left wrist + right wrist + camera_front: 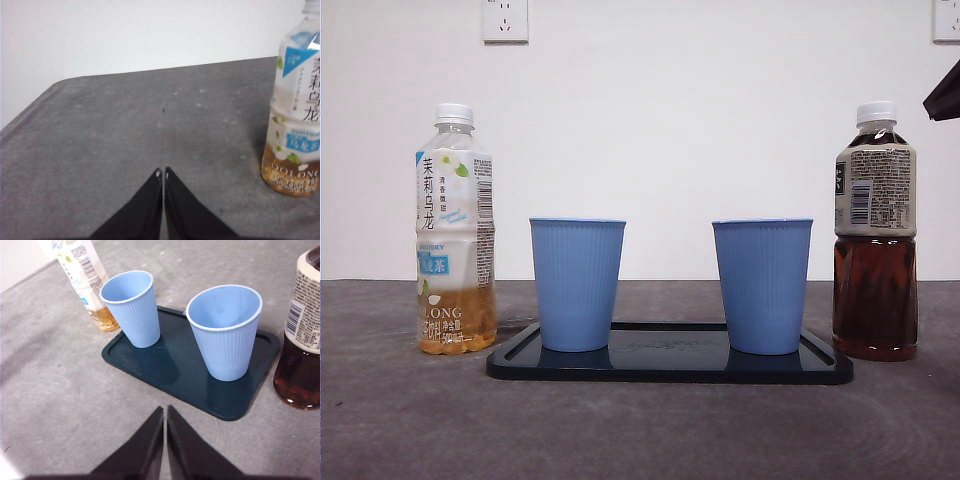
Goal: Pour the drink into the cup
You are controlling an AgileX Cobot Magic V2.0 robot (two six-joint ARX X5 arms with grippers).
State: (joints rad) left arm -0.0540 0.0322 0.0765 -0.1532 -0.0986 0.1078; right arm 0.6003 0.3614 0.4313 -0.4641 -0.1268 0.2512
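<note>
two bottles flank the tray [670, 366]: an oolong bottle [456, 232] with a little amber tea at its bottom, and a dark bottle [876, 235] more than half full, both capped and upright, long axes vertical. between them two blue cups stand open and empty on the tray, the left cup [577, 283] beside the oolong bottle and the right cup [762, 284] beside the dark bottle, each pair near but apart.

the left gripper [163, 172] hangs over bare table with its jaws pressed together, holding nothing; the oolong bottle stands just off to one side of it, untouched. the right gripper [164, 410] is likewise closed and empty, looking down on the tray with the dark bottle at the edge of its sight. in the front view only one black tip shows at a top corner, above the dark bottle.

each arm seems nearer its own bottle, and either would likely have to open its jaws and come in level at the bottle's body. which drink is meant i cannot tell.

the table [400, 420] is grey and matt, with a white wall behind it.
</note>
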